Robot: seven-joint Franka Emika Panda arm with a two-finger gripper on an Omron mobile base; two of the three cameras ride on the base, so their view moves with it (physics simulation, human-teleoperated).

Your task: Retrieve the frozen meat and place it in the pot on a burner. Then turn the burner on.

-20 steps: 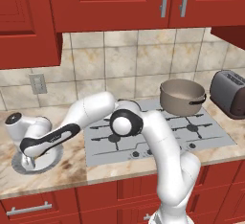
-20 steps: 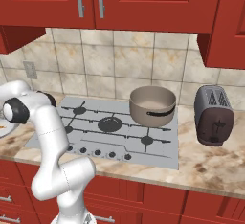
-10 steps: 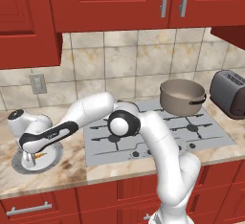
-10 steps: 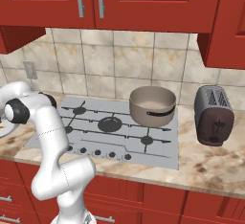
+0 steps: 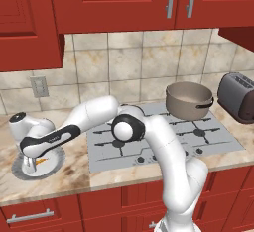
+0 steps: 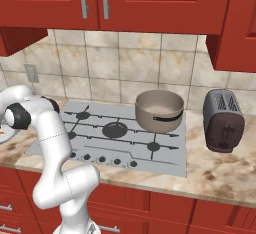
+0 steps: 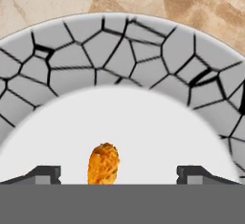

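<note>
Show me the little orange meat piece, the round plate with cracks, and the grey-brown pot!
small orange-yellow frozen meat strip [image 7: 103, 163], hand view, its middle
round white plate with grey cracked rim [image 7: 119, 50], hand view, its rim
round grey-brown metal pot [image 6: 159, 114], right base view, its side wall

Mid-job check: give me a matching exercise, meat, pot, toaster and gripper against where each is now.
Things:
1. meat
2. pot
3. toaster
4. gripper

Places:
A. on the stove's back right burner
B. on the counter right of the stove
C. on the plate
D. open, low over the plate, astride the meat

Pairs: 1-C, 2-A, 3-B, 4-D
</note>
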